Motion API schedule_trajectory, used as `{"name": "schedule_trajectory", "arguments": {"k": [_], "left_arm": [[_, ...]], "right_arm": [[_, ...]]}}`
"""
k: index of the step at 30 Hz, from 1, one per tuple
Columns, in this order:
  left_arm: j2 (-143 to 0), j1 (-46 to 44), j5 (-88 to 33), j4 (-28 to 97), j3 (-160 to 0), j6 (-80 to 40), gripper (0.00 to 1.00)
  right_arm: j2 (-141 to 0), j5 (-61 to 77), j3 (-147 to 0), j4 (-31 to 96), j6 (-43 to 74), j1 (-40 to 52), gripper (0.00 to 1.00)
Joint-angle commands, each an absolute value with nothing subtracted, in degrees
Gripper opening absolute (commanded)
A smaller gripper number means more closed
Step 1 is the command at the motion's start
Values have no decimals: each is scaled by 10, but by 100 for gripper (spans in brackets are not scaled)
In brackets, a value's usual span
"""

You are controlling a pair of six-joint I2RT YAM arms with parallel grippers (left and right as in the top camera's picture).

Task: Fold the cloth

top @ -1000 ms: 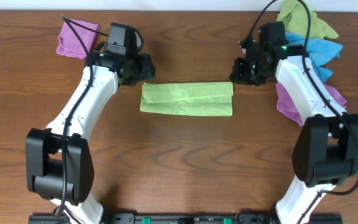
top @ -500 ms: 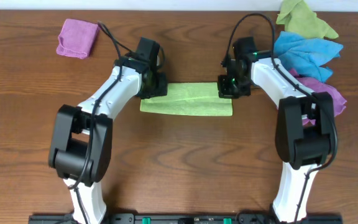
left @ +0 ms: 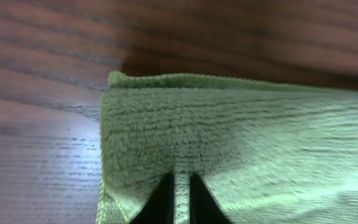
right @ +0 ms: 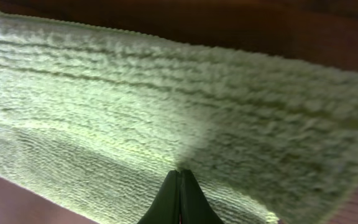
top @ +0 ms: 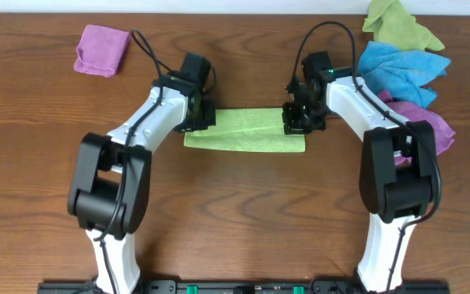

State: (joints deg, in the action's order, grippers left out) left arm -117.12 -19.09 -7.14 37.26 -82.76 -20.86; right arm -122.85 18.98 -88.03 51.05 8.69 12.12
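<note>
A green cloth (top: 247, 131), folded into a long strip, lies flat on the wooden table at centre. My left gripper (top: 203, 122) is at the strip's far left corner. In the left wrist view its jaws (left: 181, 186) are shut on a narrow ridge of the green cloth (left: 241, 124). My right gripper (top: 294, 122) is at the strip's far right corner. In the right wrist view its jaws (right: 180, 177) are closed tight with their tips dug into the green cloth (right: 135, 106).
A folded purple cloth (top: 100, 51) lies at the far left. A pile of loose cloths sits at the far right: green (top: 398, 24), blue (top: 402, 69) and purple (top: 429, 124), close behind the right arm.
Both arms swung inward from the back of the table onto the far corners of the green strip. Since half a second ago they have barely shifted. The cloth lies as before.
</note>
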Motion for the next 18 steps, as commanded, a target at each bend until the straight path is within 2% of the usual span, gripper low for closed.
{"name": "schedule_trajectory", "arguments": {"k": [1, 7, 8, 9, 10, 11, 13, 18], "left_arm": [[-1204, -193, -60, 377, -826, -206, 6], [-1229, -193, -58, 390, -826, -208, 6], [-1232, -193, -58, 392, -826, -208, 6], [-1233, -193, -58, 392, -826, -208, 6], [-1233, -193, -58, 392, -826, -208, 6], [-1233, -193, -58, 392, -826, -208, 6], [-1233, -193, -58, 392, -826, -208, 6], [-1233, -193, -58, 390, -826, -208, 6]], "right_arm": [[-1203, 210, -887, 513, 81, 118, 1], [-1136, 155, -887, 523, 80, 91, 1], [-1134, 149, -887, 527, 80, 81, 4], [-1135, 153, -886, 531, 80, 70, 28], [-1138, 171, -881, 532, 74, 58, 68], [-1139, 200, -875, 529, 63, 47, 81], [-1145, 270, -860, 521, 39, 27, 99], [-1154, 381, -807, 489, 20, -3, 99]]}}
